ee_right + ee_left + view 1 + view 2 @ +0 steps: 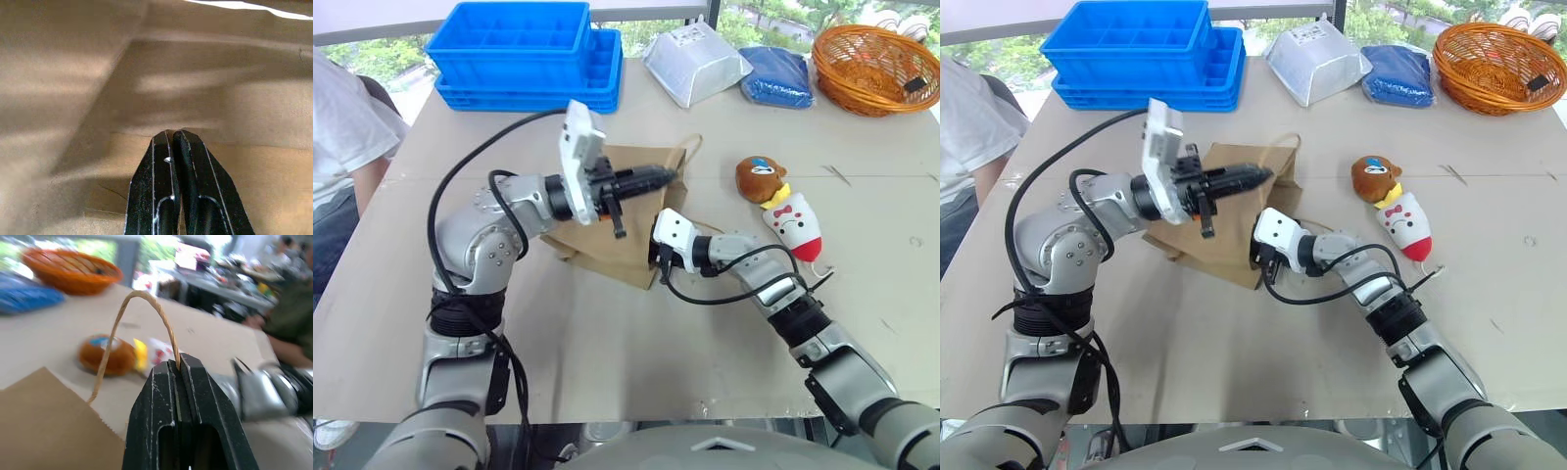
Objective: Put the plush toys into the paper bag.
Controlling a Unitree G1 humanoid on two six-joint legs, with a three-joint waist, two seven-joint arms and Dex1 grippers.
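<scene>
The brown paper bag point(607, 253) lies mid-table, its mouth end lifted by one cord handle point(122, 318). My left gripper point(177, 363) is shut on that handle and points level toward the toys. Brown paper surrounds my right gripper point(172, 133), which is shut with nothing between its fingers. Its white wrist point(668, 235) sits at the bag's near right edge. To the right of the bag, the round brown plush toy point(760, 178) lies on the table. The white cone-shaped plush toy point(795, 227) with a red tip lies just in front of it.
Stacked blue crates point(524, 49) stand at the back left. A white pouch point(695, 64), a blue packet point(778, 76) and an orange wicker basket point(873, 67) line the back right. A person in a white sleeve point(342, 137) sits at the table's left edge.
</scene>
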